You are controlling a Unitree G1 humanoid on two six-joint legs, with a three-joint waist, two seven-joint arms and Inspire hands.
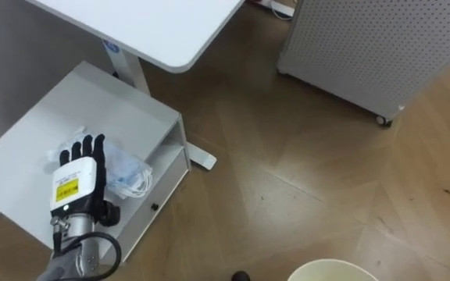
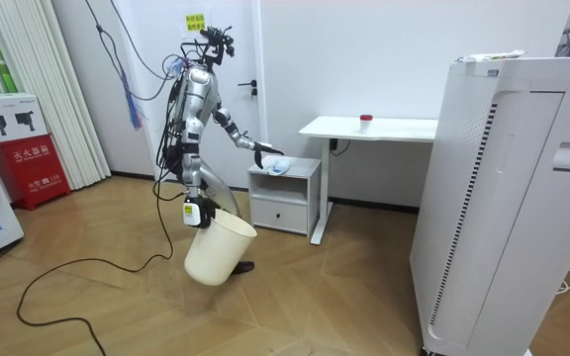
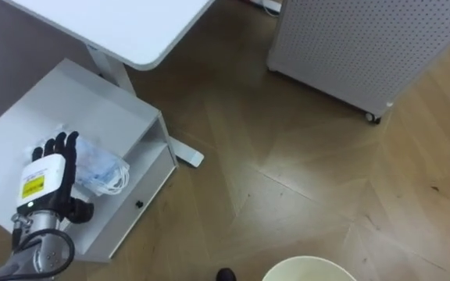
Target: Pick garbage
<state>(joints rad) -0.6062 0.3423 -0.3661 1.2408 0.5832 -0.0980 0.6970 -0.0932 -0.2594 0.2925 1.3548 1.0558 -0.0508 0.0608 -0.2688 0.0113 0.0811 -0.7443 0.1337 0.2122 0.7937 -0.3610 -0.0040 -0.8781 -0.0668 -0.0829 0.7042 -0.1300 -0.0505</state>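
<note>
L hand (image 1: 76, 183) hovers flat, fingers straight, above crumpled bag (image 1: 131, 176) atop white cabinet (image 1: 92, 101). R hand (image 2: 194, 211) at bin (image 2: 218, 249) rim; grip closed on it.

Eye views: head cam, steep look-down, close over cabinet (image 1: 92, 101), desk (image 1: 155, 23) edge. Room view: far, side-on, whole robot; shares cabinet + desk.

the low cabinet's (image 1: 22, 156) top is open from above; the left hand (image 1: 78, 181) hovers over it with straight fingers, above the garbage (image 1: 131, 176). the bench (image 1: 170, 31) stands higher at its far side, its leg (image 1: 135, 74) just beside the cabinet. rightward, bare floor (image 1: 303, 179) runs free up to the perforated unit (image 1: 373, 47); the bin (image 1: 334, 272) is at the near edge.
</note>
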